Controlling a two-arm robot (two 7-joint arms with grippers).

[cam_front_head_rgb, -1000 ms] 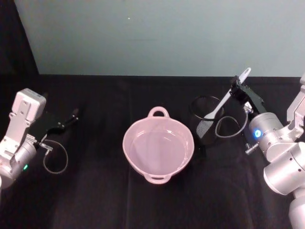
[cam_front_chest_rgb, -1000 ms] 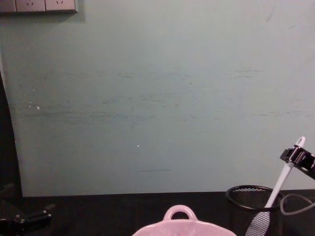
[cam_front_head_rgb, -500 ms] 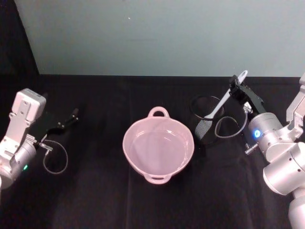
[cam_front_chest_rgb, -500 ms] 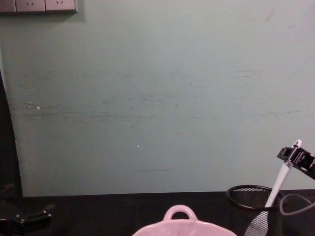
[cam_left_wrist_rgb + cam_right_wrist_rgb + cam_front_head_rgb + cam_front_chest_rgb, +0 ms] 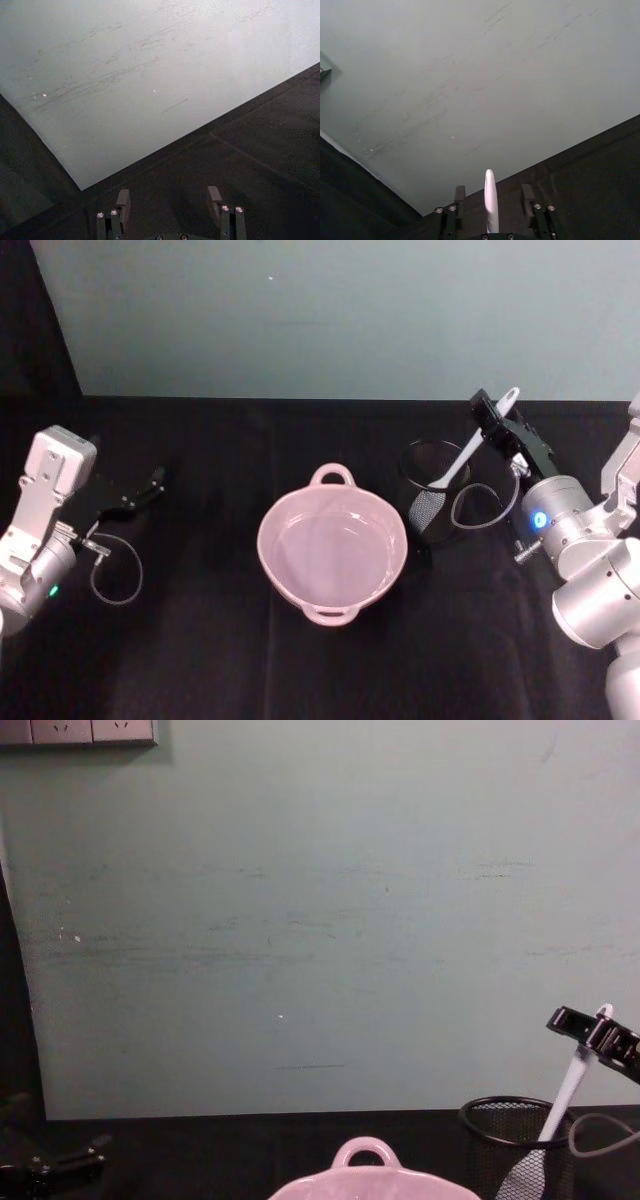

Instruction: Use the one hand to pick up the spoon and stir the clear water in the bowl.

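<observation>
Right gripper (image 5: 489, 418) opened since earlier frame, jaws straddling spoon (image 5: 468, 448) in cup (image 5: 432, 502). Step: releasing; next, move away. Left gripper (image 5: 150, 483) parked, open.

A glossy pale pink bowl (image 5: 332, 557) sits on a matt black cloth tabletop (image 5: 200, 660) — beside it a black wire-mesh cup (image 5: 432, 502) holding a smooth white plastic spoon (image 5: 470, 447); the right arm's wrist (image 5: 556, 515) gleams brushed silver metal.
</observation>
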